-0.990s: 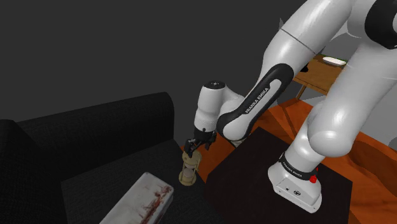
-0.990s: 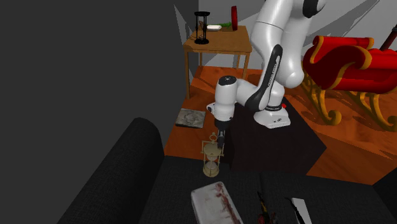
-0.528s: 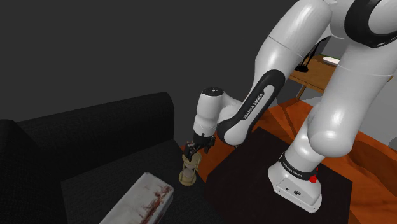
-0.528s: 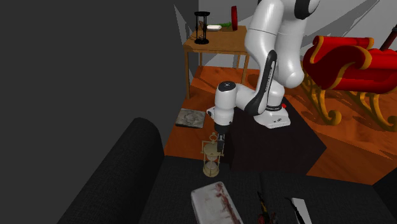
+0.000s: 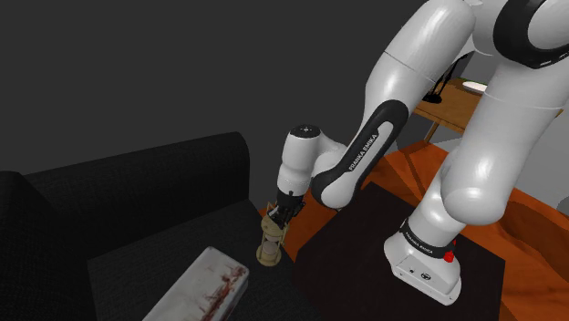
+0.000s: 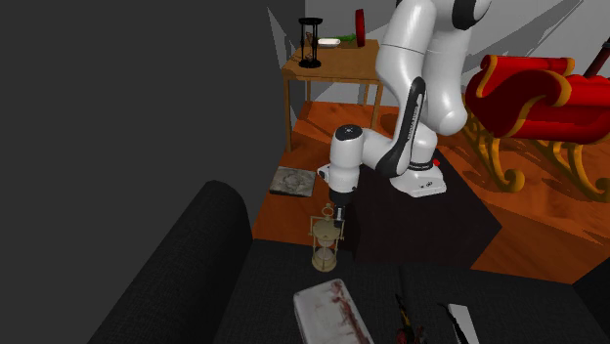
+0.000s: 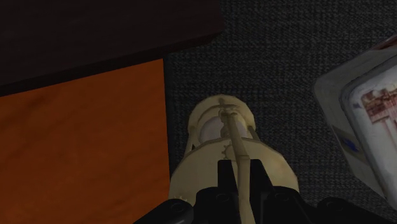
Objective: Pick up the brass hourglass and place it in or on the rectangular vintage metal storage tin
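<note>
Brass-coloured hourglass (image 5: pixel 270 244) upright on the dark sofa (image 5: pixel 137 201) seat, caught by one side post.

Claw state: gripper (image 7: pixel 242 167) sits over the hourglass, its 2 black fingers (image 7: pixel 224 177) clenched on one thin post. 1 black stand (image 6: pixel 430 220) is just beside the hourglass, on the orange floor (image 7: pixel 83 140). 1 white tin (image 5: pixel 208 285) with red marks lies flat on the same seat, near the hourglass but apart from it. Well beyond the hourglass: 1 wooden side table (image 6: pixel 337 66) carrying 1 black-framed hourglass (image 6: pixel 310 41), and 1 red sleigh-like seat (image 6: pixel 533 98). Count: 2 hourglasses, 1 tin.
</note>
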Robot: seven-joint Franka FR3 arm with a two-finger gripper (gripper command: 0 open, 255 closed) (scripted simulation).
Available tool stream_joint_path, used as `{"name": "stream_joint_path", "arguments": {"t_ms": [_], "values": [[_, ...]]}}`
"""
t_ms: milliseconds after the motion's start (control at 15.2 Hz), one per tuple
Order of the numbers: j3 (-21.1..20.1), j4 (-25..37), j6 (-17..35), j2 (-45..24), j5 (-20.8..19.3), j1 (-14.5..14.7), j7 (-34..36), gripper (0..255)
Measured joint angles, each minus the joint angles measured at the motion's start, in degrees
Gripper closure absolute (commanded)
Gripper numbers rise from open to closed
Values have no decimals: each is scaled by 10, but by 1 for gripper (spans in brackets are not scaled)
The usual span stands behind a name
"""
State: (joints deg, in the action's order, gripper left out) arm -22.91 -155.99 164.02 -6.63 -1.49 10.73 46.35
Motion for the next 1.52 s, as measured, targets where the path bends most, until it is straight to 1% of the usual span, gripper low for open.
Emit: {"name": "stream_joint_path", "arguments": {"t_ms": [396,462,660,990,1386,1518], "values": [[0,0,0,0,0,0,0,255],[-3,-1,-4,5,6,-2,-5,255],[-15,-4,-28,34,39,-8,-29,255],[-24,-3,-78,88,89,-5,-60,255],[-20,3,-141,147,124,3,-84,255],[-18,8,-161,162,129,5,-88,255]]}}
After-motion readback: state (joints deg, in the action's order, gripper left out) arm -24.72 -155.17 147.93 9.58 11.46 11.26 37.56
